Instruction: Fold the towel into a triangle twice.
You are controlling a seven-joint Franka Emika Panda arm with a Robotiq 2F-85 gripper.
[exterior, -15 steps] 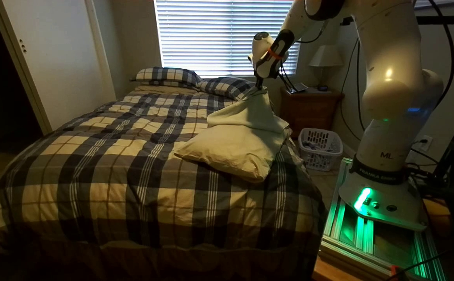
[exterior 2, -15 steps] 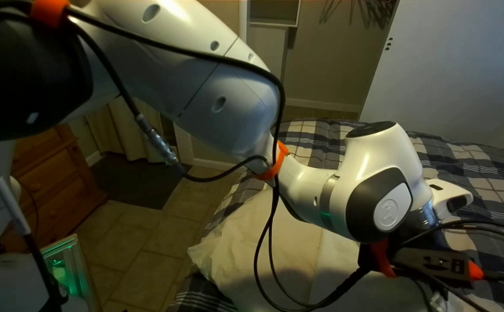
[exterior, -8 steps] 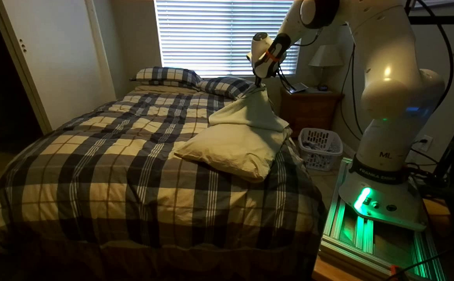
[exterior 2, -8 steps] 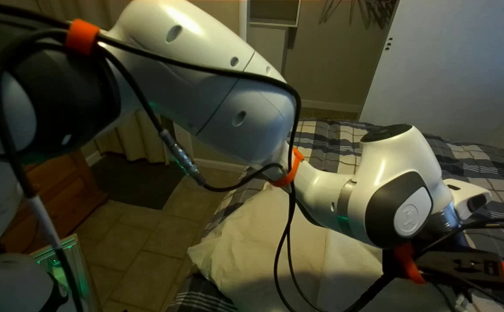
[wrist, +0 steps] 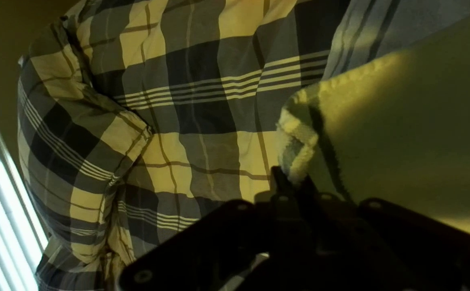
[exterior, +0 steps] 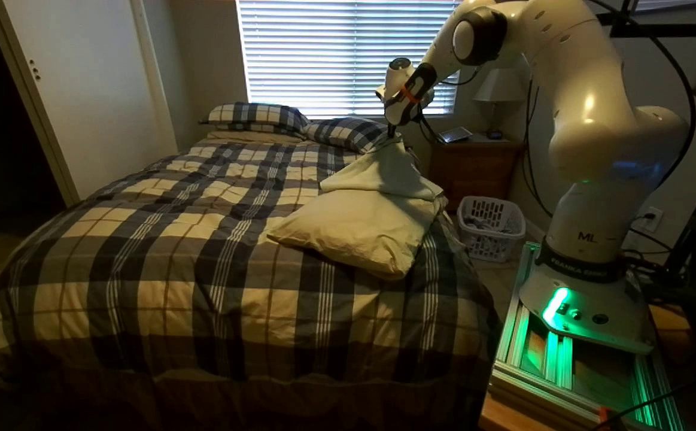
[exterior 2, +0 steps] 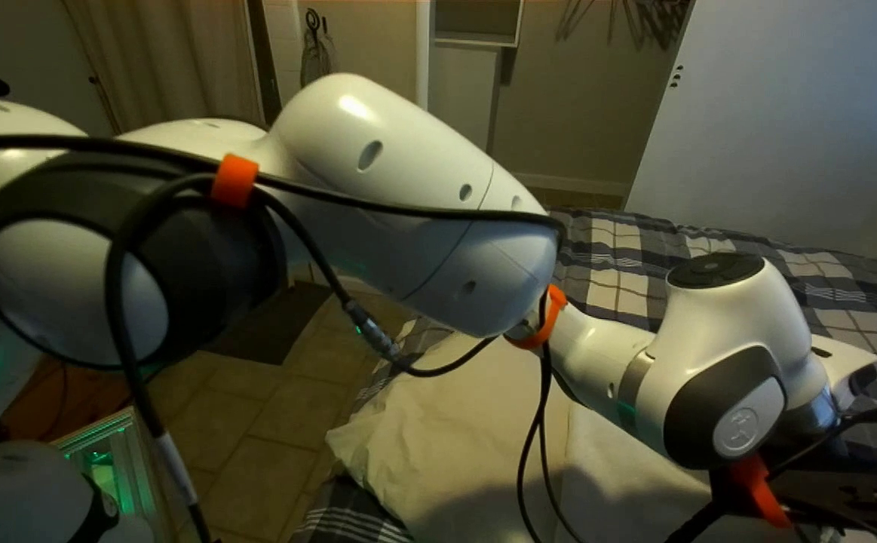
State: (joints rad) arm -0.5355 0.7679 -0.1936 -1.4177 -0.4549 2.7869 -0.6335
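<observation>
Along the edge of the dark-and-cream plaid-covered bed (exterior: 216, 245) nearest my white base (exterior: 593, 299) lies the plain cream-yellow cloth towel (exterior: 377, 173), its border pinched in my black end effector (wrist: 293, 180) and held aloft, likely so it can swing over into a triangle.

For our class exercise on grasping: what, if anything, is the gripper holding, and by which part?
The gripper holds the towel by a bunched bit of its edge; whether that is a corner is unclear.
</observation>
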